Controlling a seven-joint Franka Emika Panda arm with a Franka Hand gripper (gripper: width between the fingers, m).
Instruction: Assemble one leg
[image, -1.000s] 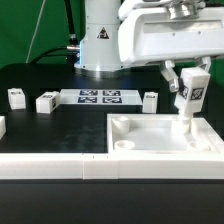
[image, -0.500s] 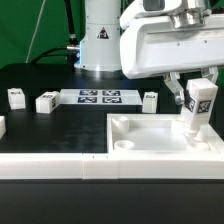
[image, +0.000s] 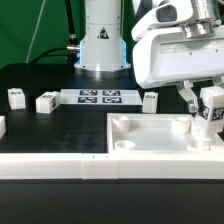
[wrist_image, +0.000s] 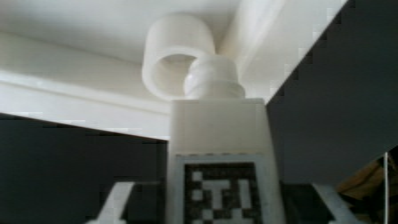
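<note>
My gripper is shut on a white leg with a black-and-white tag, held upright over the near right corner of the large white tray-like piece. In the wrist view the leg fills the middle, its screw tip pointing at a rounded corner hole of the white piece. My fingers flank the leg's tagged end. Whether the tip touches the hole I cannot tell.
The marker board lies at the back centre. Three more white legs lie on the black table: two at the exterior view's left, and one right of the marker board. The robot base stands behind.
My gripper has carried the leg toward the exterior view's right and a little lower, from above the tray's far edge to its near right corner.
</note>
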